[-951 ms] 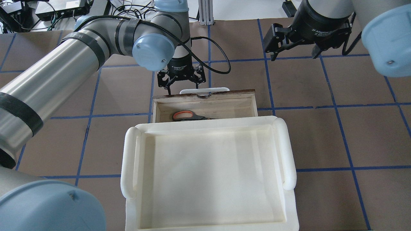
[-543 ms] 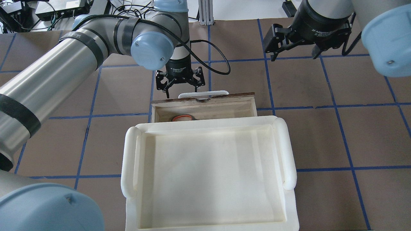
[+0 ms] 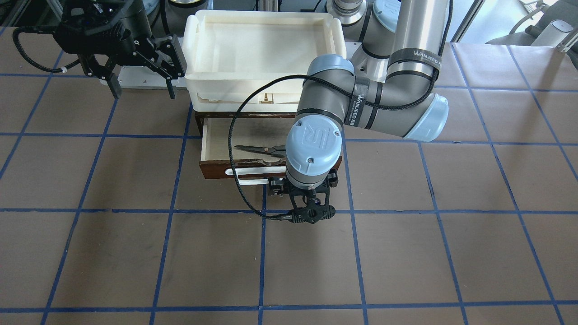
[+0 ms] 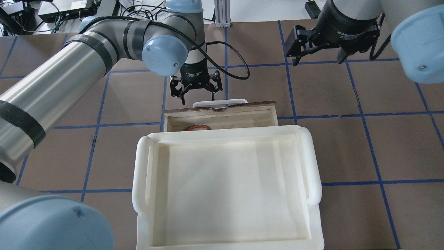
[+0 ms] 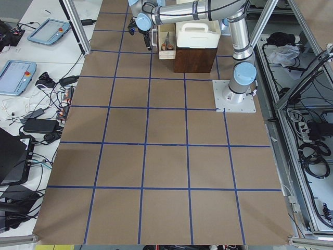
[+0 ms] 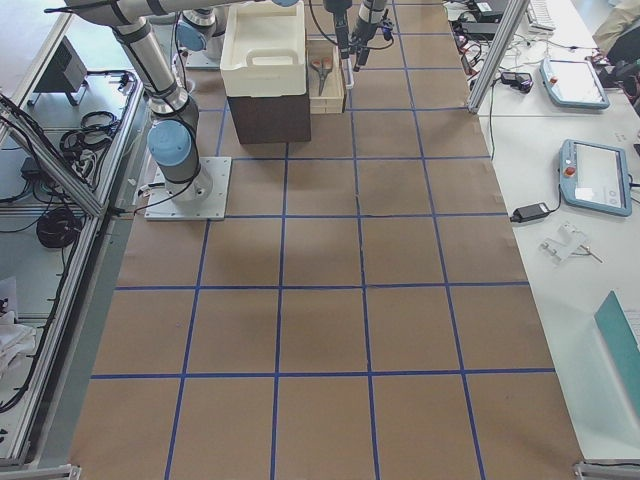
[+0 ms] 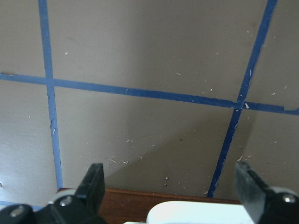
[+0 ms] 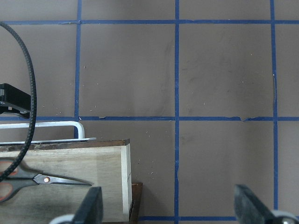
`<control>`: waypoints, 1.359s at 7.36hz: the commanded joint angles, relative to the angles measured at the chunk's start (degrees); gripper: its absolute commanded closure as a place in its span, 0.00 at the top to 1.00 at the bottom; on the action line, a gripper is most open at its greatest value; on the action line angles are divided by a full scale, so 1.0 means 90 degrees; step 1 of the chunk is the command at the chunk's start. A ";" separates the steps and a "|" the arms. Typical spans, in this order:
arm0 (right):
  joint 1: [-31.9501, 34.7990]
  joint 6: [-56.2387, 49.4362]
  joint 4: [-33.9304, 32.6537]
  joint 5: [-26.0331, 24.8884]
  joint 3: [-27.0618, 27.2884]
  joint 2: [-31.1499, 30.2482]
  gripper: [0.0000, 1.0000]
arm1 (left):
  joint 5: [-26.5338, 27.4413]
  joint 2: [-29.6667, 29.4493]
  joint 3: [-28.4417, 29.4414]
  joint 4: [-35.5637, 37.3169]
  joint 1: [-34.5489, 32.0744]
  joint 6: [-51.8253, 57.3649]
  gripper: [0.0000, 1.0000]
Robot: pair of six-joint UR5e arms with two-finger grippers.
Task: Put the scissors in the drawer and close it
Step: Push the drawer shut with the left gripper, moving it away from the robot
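While the scissors (image 3: 258, 150) lie flat inside the partly open drawer (image 4: 242, 119), we see them clearest just left of centre in the front-facing view. They are a small pair, dark metal blades shut together and pointing toward frame left, roughly parallel to the drawer's front, their handles hidden there behind the left arm's wrist. From the right wrist camera, at lower left, we make out the slim blades, a coppery pivot screw and the start of grey handles lined in orange-red. From overhead only an arc of that orange lining peeks out under the far rim of the cream-white tray (image 4: 138, 173). The drawer shows pale plywood inside and a dark reddish-brown front carrying a white bar handle (image 4: 220, 101), and it juts from a dark cabinet (image 6: 268, 118) on which the tray sits. The left gripper (image 4: 197, 98) hangs just beyond that front, at upper centre of the overhead view, its fingers (image 7: 96, 179) spread wide, one beyond the handle's end and the other in front of the handle; whether they touch the wood we cannot tell. The right gripper (image 4: 318, 60) hovers at upper right of the same view, well apart from the drawer, jaws likewise spread, above the brown table (image 4: 347, 146) gridded in blue tape.
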 commanded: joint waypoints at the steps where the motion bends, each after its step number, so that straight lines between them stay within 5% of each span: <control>1: 0.0000 0.0000 0.0004 0.0000 0.0000 0.0003 1.00 | -0.0160 0.0085 -0.0010 -0.0200 0.0000 -0.0303 1.00; 10: 0.0000 -0.0029 0.0043 -0.0010 0.0000 -0.0026 1.00 | -0.0152 0.0096 -0.0098 -0.1119 -0.0048 -0.0410 1.00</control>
